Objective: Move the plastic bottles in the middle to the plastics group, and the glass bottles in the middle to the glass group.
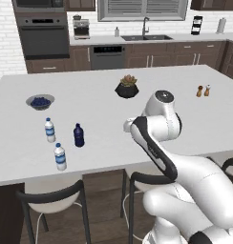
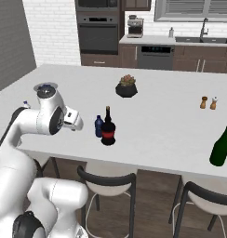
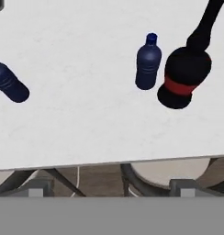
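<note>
The black bottle wears a plain red band with no readable writing, just beside a navy bottle; gripper jaws spread, holding nothing

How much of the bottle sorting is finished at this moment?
Seemingly done: two clear water bottles stand beside a navy bottle on the left. In hand: nothing; the gripper is open and empty. Left: the middle navy bottle and the black red-labelled bottle, which likely belongs by the green bottle.

No readable text anywhere; water bottle labels and the black bottle red band are blank.
</note>
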Robot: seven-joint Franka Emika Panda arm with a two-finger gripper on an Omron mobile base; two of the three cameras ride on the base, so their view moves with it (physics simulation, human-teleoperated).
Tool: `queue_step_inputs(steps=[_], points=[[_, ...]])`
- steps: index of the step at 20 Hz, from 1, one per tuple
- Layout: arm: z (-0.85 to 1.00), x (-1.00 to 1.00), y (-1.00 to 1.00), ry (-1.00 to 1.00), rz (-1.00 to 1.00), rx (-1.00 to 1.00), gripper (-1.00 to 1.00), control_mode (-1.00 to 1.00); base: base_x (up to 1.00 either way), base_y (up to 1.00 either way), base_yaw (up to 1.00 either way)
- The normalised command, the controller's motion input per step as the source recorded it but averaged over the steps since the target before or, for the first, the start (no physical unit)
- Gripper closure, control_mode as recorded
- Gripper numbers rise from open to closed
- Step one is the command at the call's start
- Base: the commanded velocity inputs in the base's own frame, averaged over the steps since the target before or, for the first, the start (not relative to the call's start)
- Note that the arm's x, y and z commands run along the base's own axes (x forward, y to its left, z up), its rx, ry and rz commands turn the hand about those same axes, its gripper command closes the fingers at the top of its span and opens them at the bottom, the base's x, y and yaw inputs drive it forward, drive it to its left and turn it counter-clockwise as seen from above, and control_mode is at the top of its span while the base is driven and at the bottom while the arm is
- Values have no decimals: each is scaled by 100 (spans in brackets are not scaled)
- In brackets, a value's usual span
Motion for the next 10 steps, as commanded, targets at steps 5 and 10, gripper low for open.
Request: queue_step_inputs(steps=[5, 10], points=[[0, 0, -84, 0, -15, 0, -100, -100, 0, 0, 0], [0, 0, -67, 0, -13, 0, -100, -100, 0, 0, 0]])
